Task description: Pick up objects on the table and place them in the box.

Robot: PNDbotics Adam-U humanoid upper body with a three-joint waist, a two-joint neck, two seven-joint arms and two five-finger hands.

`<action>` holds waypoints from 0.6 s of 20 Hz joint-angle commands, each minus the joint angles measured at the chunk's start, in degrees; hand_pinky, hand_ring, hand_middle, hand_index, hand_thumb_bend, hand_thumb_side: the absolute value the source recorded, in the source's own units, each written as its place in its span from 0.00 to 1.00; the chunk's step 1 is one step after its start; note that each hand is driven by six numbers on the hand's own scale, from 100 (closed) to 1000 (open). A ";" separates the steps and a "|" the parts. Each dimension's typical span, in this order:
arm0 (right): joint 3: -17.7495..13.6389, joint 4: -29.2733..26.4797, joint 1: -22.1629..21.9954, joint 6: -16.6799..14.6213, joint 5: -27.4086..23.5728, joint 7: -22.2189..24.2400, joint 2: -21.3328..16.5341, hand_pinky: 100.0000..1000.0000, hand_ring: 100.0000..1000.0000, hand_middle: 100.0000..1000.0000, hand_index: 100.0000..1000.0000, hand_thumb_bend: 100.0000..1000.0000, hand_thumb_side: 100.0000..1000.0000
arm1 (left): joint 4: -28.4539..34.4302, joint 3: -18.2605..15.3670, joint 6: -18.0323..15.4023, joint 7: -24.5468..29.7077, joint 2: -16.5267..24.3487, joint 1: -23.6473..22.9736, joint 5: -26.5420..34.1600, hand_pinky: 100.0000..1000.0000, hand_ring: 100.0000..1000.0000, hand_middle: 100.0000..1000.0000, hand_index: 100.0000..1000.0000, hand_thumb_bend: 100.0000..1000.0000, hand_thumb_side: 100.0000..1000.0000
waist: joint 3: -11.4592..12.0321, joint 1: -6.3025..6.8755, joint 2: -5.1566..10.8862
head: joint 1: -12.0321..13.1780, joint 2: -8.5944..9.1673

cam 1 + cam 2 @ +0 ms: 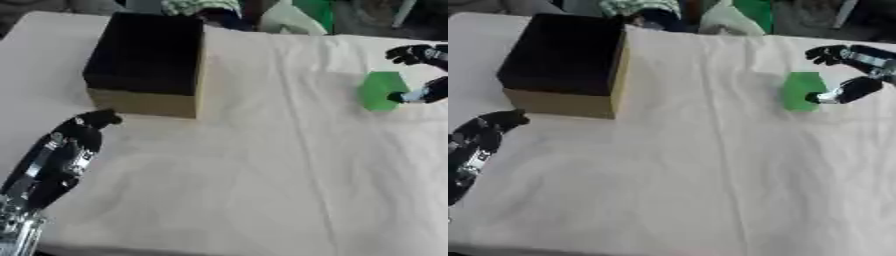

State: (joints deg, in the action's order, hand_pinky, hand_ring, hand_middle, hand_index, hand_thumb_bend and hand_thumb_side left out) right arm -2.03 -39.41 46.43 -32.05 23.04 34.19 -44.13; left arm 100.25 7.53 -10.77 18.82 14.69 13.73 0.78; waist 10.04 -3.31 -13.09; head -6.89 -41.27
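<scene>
A green cube-shaped object (381,90) lies on the white tablecloth at the right. My right hand (852,72) comes in from the right edge, open, with its thumb tip touching the green object's right side and its upper fingers (829,54) spread above it, apart from it. The box (149,62), tan cardboard with a dark inside, stands at the back left. My left hand (72,147) rests at the lower left with fingers pointing up toward the box's front corner, holding nothing.
The white cloth covers the table (245,180), with wrinkles running down the middle. Green and white items (297,15) sit beyond the table's far edge.
</scene>
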 commanded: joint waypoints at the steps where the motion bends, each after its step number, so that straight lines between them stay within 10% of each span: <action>1: -0.59 0.27 1.10 -10.94 0.39 10.86 -1.42 0.95 0.93 0.90 0.97 0.38 0.20 | 0.86 0.02 -0.04 0.17 1.02 0.85 0.26 1.00 0.95 0.71 0.83 0.00 0.64 | 0.09 0.06 0.75 | 0.09 -0.21; 12: -0.69 1.83 0.89 -10.77 1.48 10.34 -0.94 0.95 0.92 0.89 0.96 0.36 0.21 | 0.92 0.13 -0.09 0.34 0.97 0.92 0.26 1.00 0.95 0.71 0.83 0.00 0.64 | 0.26 0.33 0.54 | -0.01 -0.46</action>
State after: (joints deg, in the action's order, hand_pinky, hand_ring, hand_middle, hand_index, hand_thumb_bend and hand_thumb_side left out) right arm -2.12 -37.36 46.41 -32.14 24.10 34.10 -43.59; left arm 100.25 7.55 -10.75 18.92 14.69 14.08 0.78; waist 10.26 -3.10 -13.36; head -6.88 -41.31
